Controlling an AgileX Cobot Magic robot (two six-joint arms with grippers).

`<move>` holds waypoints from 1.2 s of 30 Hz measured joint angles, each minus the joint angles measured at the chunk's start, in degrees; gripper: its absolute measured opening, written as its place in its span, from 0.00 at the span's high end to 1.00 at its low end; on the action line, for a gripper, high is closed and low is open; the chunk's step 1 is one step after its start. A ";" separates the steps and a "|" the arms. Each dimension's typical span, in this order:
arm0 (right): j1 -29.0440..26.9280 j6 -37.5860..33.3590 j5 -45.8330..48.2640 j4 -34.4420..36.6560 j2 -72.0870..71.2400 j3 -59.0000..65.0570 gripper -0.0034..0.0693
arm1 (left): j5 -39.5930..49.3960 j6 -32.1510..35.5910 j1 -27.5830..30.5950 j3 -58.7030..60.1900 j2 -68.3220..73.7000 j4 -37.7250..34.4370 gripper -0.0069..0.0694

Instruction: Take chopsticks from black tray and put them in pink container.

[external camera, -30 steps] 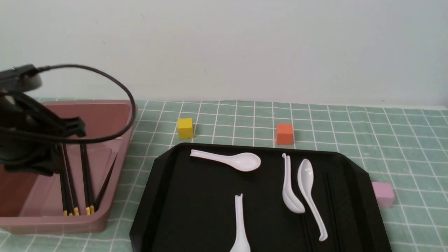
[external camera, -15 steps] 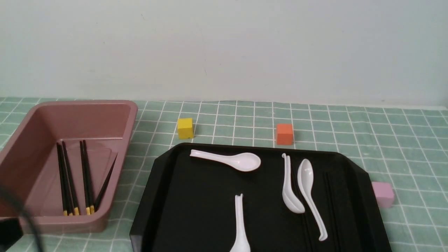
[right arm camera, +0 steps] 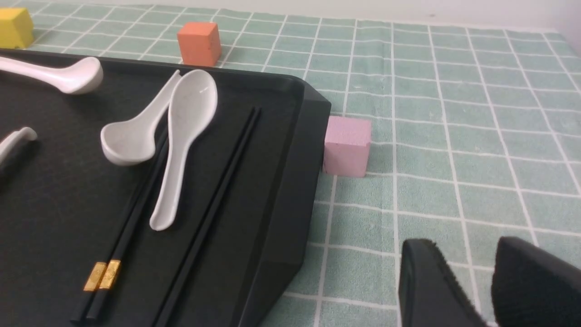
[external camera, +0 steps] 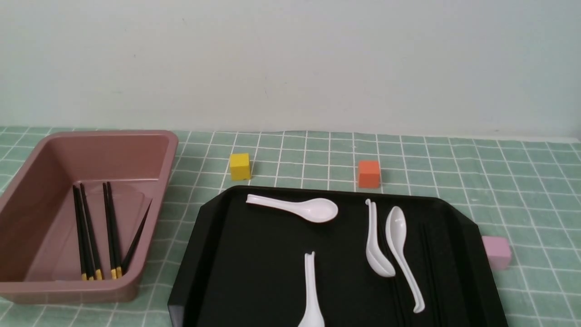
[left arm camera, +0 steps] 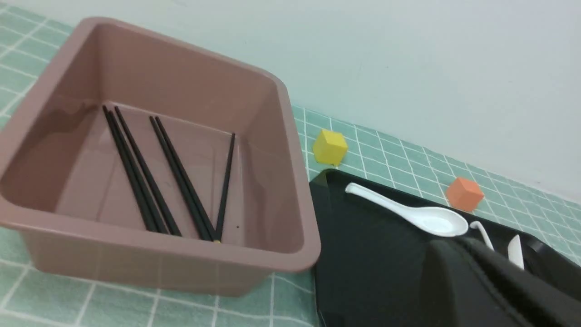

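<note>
While the left claw (left arm camera: 499, 268) is closed — empty — chopsticks (external camera: 97, 231) lie lengthwise, yellow ends nearest the robot.

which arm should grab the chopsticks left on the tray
Right, probably. The remaining chopsticks lie along the black tray's right side, close to the right gripper, whose wrist view shows them. The left gripper sits by the pink container.

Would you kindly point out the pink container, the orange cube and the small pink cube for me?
pink container (external camera: 170, 150), front view, on the far right corner of its rolled rim.
orange cube (external camera: 368, 175), front view, on its front face.
small pink cube (right arm camera: 346, 152), right wrist view, on its near side face.
</note>
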 joint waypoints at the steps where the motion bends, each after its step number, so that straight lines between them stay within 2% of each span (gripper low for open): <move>1: 0.00 0.00 0.00 0.00 0.00 0.00 0.62 | -0.05 0.00 0.00 0.00 0.13 0.49 0.93; 10: 0.00 0.00 0.00 0.00 0.00 0.00 0.62 | -0.90 0.03 0.00 1.91 1.68 5.94 0.93; 20: 0.00 0.00 0.00 0.00 0.00 0.00 0.62 | -9.01 0.03 0.00 16.52 0.10 7.39 0.92; 36: 0.00 0.00 0.00 0.00 0.00 0.00 0.62 | -8.07 0.03 0.00 16.97 0.10 8.02 0.91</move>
